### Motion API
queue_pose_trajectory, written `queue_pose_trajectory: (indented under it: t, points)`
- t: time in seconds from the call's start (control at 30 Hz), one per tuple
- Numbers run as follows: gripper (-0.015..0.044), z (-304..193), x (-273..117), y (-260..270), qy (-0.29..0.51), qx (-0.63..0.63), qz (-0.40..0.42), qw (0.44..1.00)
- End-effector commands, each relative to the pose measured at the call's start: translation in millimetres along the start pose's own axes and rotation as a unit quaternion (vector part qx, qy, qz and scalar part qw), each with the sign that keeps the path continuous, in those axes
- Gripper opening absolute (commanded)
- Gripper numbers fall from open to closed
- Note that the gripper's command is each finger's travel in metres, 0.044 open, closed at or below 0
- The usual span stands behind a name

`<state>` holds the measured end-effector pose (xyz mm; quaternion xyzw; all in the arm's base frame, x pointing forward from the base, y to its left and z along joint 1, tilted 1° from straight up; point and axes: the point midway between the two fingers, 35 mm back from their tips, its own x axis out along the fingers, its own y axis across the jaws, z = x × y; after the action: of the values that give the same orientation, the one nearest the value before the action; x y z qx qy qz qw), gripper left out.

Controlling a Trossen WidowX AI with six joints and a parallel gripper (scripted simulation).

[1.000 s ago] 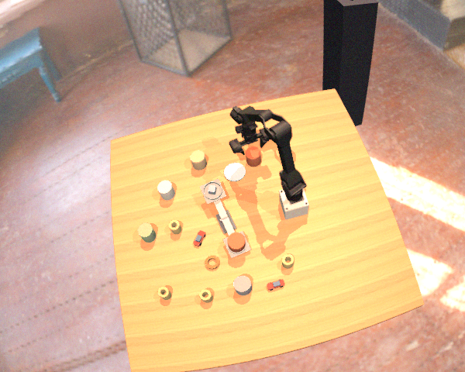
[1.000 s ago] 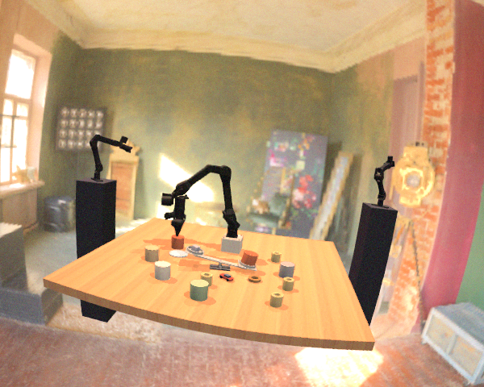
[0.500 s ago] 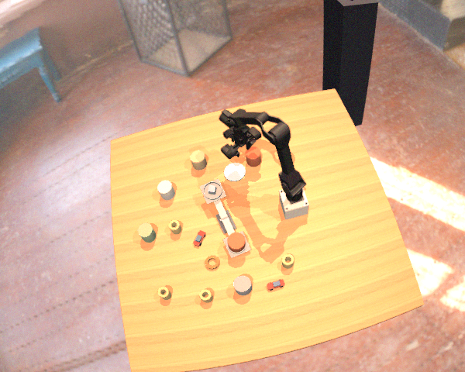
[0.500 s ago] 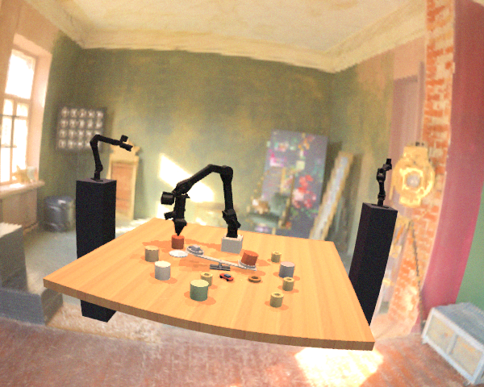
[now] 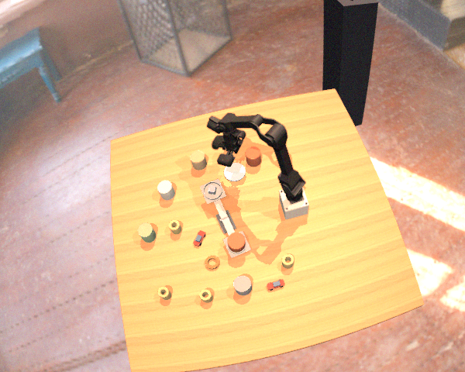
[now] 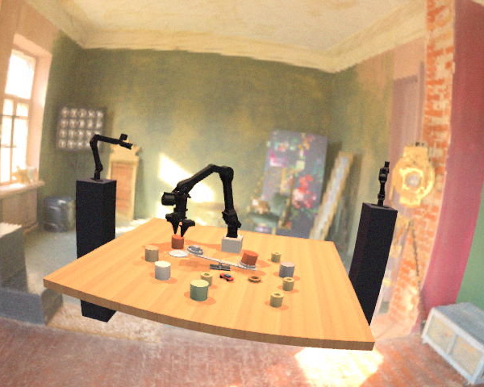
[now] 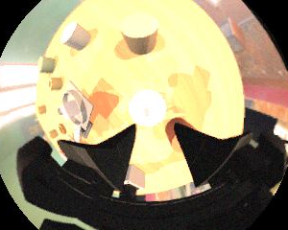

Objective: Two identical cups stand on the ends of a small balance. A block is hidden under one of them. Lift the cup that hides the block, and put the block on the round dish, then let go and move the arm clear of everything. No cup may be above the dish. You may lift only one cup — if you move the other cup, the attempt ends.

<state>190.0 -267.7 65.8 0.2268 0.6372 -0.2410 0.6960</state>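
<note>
Block (image 5: 211,190) sits uncovered on the balance's far pad, not yet on the dish (image 5: 235,173) just beside it. One cup (image 5: 253,156) stands on the tabletop (image 5: 345,240) right of the dish, and the other cup (image 5: 236,242) caps the near pad. The pincer (image 5: 225,160) hovers over the dish, half-spread and empty. Grab, place and retreat remain. The wooden tabletop is strewn with cylinders, rings and toy cars, in a worn room with brick walls.

Loads of clutter on the wooden table (image 5: 345,224): a beige cylinder (image 5: 198,159), a white cylinder (image 5: 165,188), a green cylinder (image 5: 146,232) and a grey-sided cylinder (image 5: 242,284), plus two little red toy cars (image 5: 199,238) (image 5: 275,284). There's an orange ring (image 5: 211,263) near the middle, with yellow-green rings (image 5: 175,226) (image 5: 287,260) (image 5: 164,292) (image 5: 205,295) scattered about. Off the table, a wire mesh cage (image 5: 177,32), a blue bench (image 5: 12,60) and a black pillar (image 5: 346,56) stand on the floor
</note>
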Motion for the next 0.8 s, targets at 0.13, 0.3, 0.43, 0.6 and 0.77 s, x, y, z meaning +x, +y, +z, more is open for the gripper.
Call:
queue_pose_trajectory:
  t: [0.13, 0.3, 0.43, 0.6, 0.77]
  points:
    - [0.026, 14, -7, 27, -0.002, -0.141, 0.001, 0.99]
    - [0.026, 20, -10, 43, -0.001, -0.226, 0.003, 0.974]
    - [0.026, 24, -12, 57, 0.0, -0.293, 0.004, 0.956]
    - [0.026, 28, -15, 73, 0.002, -0.374, 0.006, 0.927]
    - [0.026, 31, -18, 91, 0.003, -0.451, 0.008, 0.893]
